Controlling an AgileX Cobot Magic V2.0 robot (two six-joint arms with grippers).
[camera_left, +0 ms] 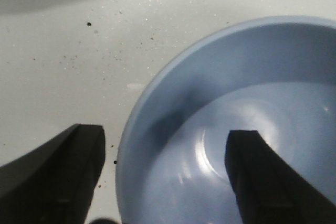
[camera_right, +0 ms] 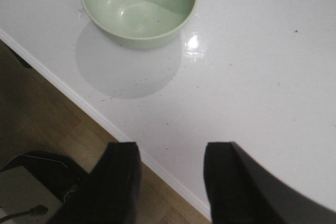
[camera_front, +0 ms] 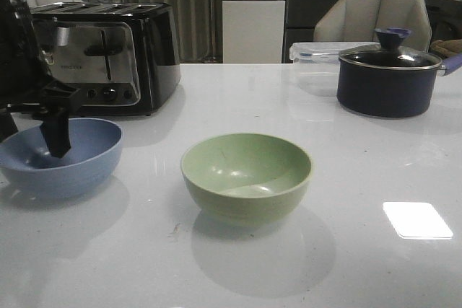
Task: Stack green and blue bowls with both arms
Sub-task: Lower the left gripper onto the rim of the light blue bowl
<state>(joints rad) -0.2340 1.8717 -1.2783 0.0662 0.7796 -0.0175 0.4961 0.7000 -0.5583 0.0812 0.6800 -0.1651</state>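
Note:
The dusty blue bowl [camera_front: 61, 156] stands upright at the table's left. My left gripper [camera_left: 165, 132] is open astride its rim, with one finger [camera_left: 252, 166] inside the bowl [camera_left: 252, 87] and the other on the outside. In the front view one black finger [camera_front: 56, 135] reaches down into the bowl. The sage green bowl [camera_front: 247, 177] stands upright and empty at the table's middle, apart from the blue one. My right gripper [camera_right: 170, 148] is open and empty over the table's front edge, some way from the green bowl [camera_right: 137, 6]. It is out of the front view.
A black and chrome toaster [camera_front: 101, 55] stands behind the blue bowl. A dark blue lidded pot [camera_front: 390, 81] and a clear plastic box [camera_front: 314, 63] stand at the back right. The table's front edge [camera_right: 105, 119] and the wooden floor show in the right wrist view.

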